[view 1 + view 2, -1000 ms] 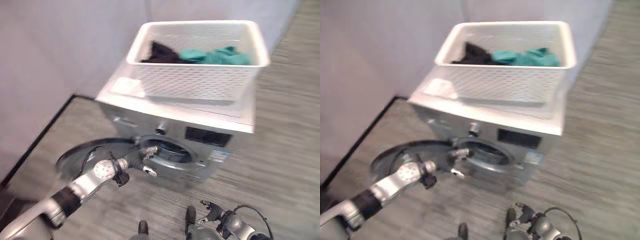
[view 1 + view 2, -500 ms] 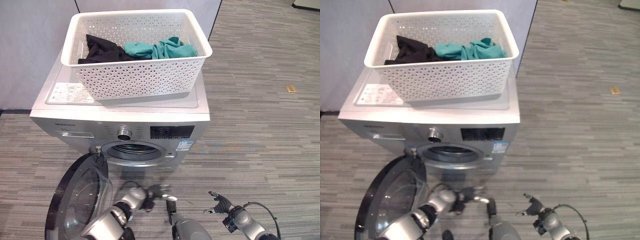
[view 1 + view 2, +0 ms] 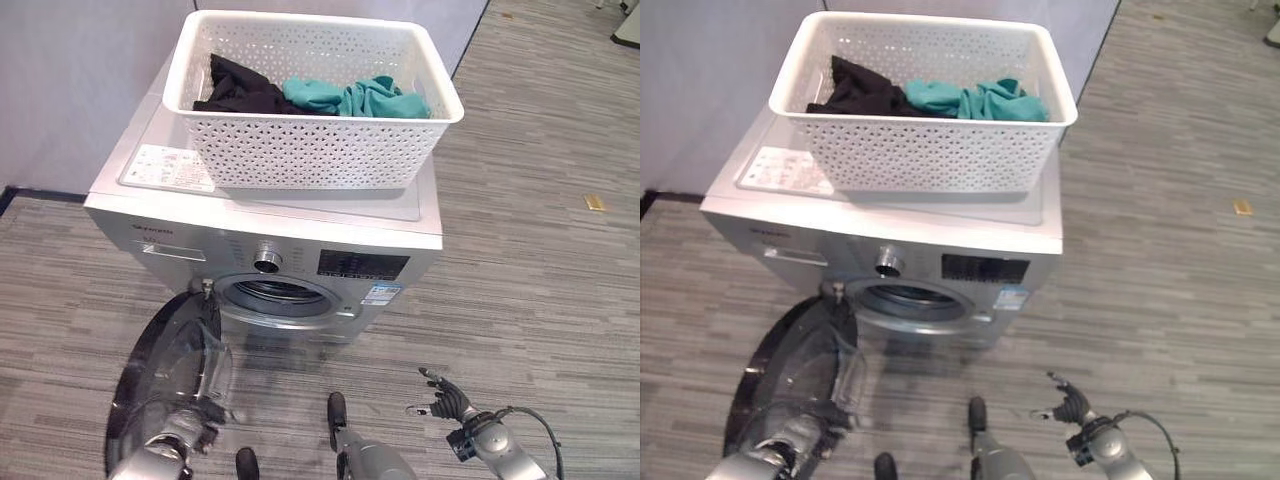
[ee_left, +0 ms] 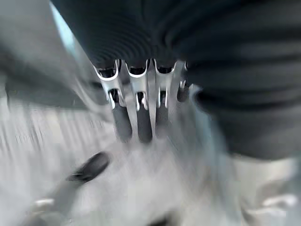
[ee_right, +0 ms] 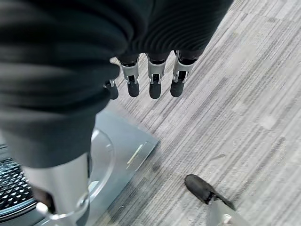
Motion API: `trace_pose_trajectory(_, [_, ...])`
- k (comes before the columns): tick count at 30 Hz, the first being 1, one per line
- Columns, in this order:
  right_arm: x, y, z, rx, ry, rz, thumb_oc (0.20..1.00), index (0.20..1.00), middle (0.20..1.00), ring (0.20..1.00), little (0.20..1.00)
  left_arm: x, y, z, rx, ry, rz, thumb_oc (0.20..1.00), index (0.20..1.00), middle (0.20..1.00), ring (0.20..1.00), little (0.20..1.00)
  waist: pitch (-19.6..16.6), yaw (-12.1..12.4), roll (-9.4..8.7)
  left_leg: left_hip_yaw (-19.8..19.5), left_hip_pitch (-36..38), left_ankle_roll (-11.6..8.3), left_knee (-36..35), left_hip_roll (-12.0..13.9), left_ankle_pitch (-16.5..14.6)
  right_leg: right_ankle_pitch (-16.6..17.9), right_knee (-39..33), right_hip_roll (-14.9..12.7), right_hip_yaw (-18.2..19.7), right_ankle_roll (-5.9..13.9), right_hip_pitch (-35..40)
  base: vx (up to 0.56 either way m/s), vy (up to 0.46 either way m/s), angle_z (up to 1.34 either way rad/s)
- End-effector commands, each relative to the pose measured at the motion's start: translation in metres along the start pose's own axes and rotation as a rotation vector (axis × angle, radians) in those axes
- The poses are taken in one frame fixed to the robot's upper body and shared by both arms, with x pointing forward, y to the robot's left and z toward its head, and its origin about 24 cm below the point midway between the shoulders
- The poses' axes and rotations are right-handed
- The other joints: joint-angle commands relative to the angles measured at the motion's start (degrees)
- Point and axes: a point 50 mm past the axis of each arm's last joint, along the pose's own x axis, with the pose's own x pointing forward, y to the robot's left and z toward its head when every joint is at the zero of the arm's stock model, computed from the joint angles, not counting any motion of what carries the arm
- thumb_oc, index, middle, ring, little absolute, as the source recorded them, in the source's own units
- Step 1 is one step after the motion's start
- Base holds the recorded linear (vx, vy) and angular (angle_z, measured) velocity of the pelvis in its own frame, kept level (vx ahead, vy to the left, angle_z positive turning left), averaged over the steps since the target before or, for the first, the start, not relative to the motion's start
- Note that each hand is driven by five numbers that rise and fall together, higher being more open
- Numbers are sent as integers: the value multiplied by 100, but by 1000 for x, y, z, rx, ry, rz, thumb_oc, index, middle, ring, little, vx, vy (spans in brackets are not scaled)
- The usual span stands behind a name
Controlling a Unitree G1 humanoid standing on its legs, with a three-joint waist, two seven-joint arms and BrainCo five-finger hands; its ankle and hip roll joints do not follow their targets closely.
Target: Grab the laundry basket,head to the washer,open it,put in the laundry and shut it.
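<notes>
The white perforated laundry basket (image 3: pixel 310 150) stands on top of the silver washer (image 3: pixel 300 232). A black garment (image 3: pixel 240 90) and a teal garment (image 3: pixel 360 98) lie in it. The washer's round door (image 3: pixel 165 370) hangs wide open to the left, and the drum opening (image 3: pixel 280 293) is bare. My left hand (image 3: pixel 190 432) is low by the door's lower edge, fingers (image 4: pixel 141 117) straight and holding nothing. My right hand (image 3: pixel 447 400) hovers open over the floor in front of the washer, to the right, its fingers (image 5: pixel 153 80) relaxed.
A grey partition wall (image 3: pixel 70 90) runs behind and left of the washer. A white label sheet (image 3: pixel 168 167) lies on the washer top. A small yellow scrap (image 3: pixel 594 202) lies on the striped grey floor to the right.
The view has shifted. My left hand has drawn back from in front of the drum opening to the door's lower edge. The right hand has also moved, rising a little.
</notes>
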Motion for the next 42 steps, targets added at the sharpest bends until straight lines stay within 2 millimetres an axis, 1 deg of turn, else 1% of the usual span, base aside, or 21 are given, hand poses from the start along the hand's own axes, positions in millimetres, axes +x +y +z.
trace_pose_trajectory(1, [-3,-12,8,41,-61,-35,1000,1000,1000,1000,1000,-5,61,10,-31,2,214,1000,1000,1000,1000,1000,199,69,-160,16,-125,120,59,-87,18,-669,48,-514,76,665,380,0,0,0])
trace_pose_trajectory(2, [-5,-10,5,39,-54,-26,1000,1000,1000,1000,1000,-8,72,11,-43,-6,258,1000,1000,1000,1000,1000,199,100,-170,22,-88,113,59,-65,-2,-693,48,-499,77,666,422,0,0,0])
trace_pose_trajectory(4, [-7,-10,2,39,-48,-23,1000,1000,1000,1000,1000,-8,76,13,-73,-21,272,1000,1000,1000,1000,1000,179,119,-197,25,-84,111,59,-63,4,-702,48,-502,69,671,441,0,0,0])
trace_pose_trajectory(6, [-10,-9,-11,114,-9,-43,1000,1000,1000,1000,1000,-8,76,16,-147,-60,286,1000,1000,1000,1000,1000,172,177,-184,16,-17,106,59,-56,-10,-739,48,-515,16,685,545,17,17,4])
trace_pose_trajectory(10, [-12,-9,-18,197,9,-68,1000,1000,1000,1000,1000,-8,73,13,-188,-73,287,1000,1000,1000,1000,1000,153,194,-184,41,55,99,59,-46,-33,-759,48,-513,14,693,619,25,27,9])
trace_pose_trajectory(12, [-16,-15,-27,320,24,-146,1000,1000,1000,1000,1000,-8,70,6,-250,-84,294,1000,1000,1000,1000,1000,102,210,-187,108,227,79,59,-10,-89,-794,48,-505,20,716,765,62,59,3])
trace_pose_trajectory(16, [-24,-45,-37,450,28,-344,1000,1000,1000,1000,1000,-6,55,11,-296,-131,263,1000,1000,1000,1000,1000,85,215,-177,339,338,84,237,-33,64,-821,48,-662,-77,740,954,10,130,3])
trace_pose_trajectory(17, [-31,-67,-36,447,8,-444,1000,1000,1000,1000,1000,-6,49,19,-327,-170,252,1000,1000,1000,1000,1000,152,162,-163,608,219,107,702,-36,-242,-879,48,-800,-169,773,1122,-86,163,9])
trace_pose_trajectory(18, [-32,-67,-36,447,8,-446,1000,1000,1000,1000,1000,-6,48,19,-328,-171,251,1000,1000,1000,1000,1000,164,166,-184,648,159,143,737,-53,-175,-811,48,-824,-175,746,1074,-28,307,50])
trace_pose_trajectory(19, [-39,-98,-22,413,-57,-587,1000,1000,1000,1000,1000,-8,48,2,-384,-160,265,1000,1000,1000,1000,1000,97,131,-89,764,300,264,820,-135,-457,-749,48,-878,-131,793,1194,-21,180,39])
trace_pose_trajectory(20, [-39,-97,-22,413,-56,-587,1000,1000,1000,1000,1000,-8,47,2,-384,-160,265,1000,1000,1000,1000,1000,97,132,-89,765,301,265,823,-135,-460,-749,48,-878,-130,793,1195,64,371,21])
trace_pose_trajectory(21, [-47,-123,-2,369,-147,-721,1000,1000,1000,1000,1000,-9,43,-12,-410,-141,266,1000,1000,1000,1000,1000,33,151,-42,768,381,422,928,-274,-670,-672,48,-971,-68,855,1247,28,186,-47])
trace_pose_trajectory(23, [-54,-134,8,351,-194,-789,1000,1000,1000,1000,1000,-9,41,-15,-410,-135,264,1000,1000,1000,1000,1000,-6,136,-3,747,440,502,919,-366,-759,-625,89,-1034,-55,884,1266,30,281,-42])
trace_pose_trajectory(24, [-68,-152,21,311,-259,-912,1000,1000,1000,1000,1000,-9,38,-17,-410,-122,260,1000,1000,1000,1000,1000,-35,100,84,678,510,630,913,-513,-842,-663,401,-1150,-27,926,1239,39,380,-8])
trace_pose_trajectory(27, [-92,-176,49,231,-387,-1088,1000,1000,1000,1000,1000,-8,35,-10,-398,-139,253,1000,1000,1000,1000,1000,-59,5,280,384,705,853,771,-755,-862,-815,1392,-1238,93,902,1083,38,355,22])
trace_pose_trajectory(28, [-108,-191,70,154,-465,-1197,1000,1000,1000,1000,1000,-7,31,-3,-373,-150,234,1000,1000,1000,1000,1000,28,-103,393,79,867,1033,714,-898,-884,-711,2596,-1176,349,869,718,58,352,53])
trace_pose_trajectory(31, [-124,-199,87,63,-522,-1286,1000,1000,1000,1000,1000,-6,30,3,-345,-156,239,1000,1000,1000,1000,1000,90,-203,437,-122,1008,1095,706,-975,-936,-705,3227,-1053,568,831,401,47,133,84])
trace_pose_trajectory(35, [-154,-217,117,7,-675,-1394,1000,1000,1000,1000,1000,-5,30,7,-274,-142,234,1000,1000,1000,1000,1000,-49,-366,464,-514,1110,1001,735,-964,-1023,-776,2509,-846,815,844,301,166,-19,77])
trace_pose_trajectory(37, [-173,-227,138,-29,-800,-1403,1000,1000,1000,1000,1000,-4,36,6,-199,-111,244,1000,1000,1000,1000,1000,-167,-459,315,-760,1323,894,713,-971,-1183,-417,1291,-737,1220,1034,247,323,-107,87])
trace_pose_trajectory(40, [-183,-235,152,-115,-831,-1367,1000,1000,1000,1000,1000,-5,46,7,-164,-107,253,1000,1000,1000,1000,1000,-214,-421,173,-851,1602,836,660,-936,-1275,-140,892,-718,1237,1129,243,223,-82,61])
trace_pose_trajectory(42, [-193,-242,158,-200,-818,-1361,1000,1000,1000,1000,1000,-6,49,6,-137,-105,248,1000,1000,1000,1000,1000,-296,-425,83,-926,1799,769,548,-903,-1322,-155,821,-694,1270,1115,349,202,-76,84])
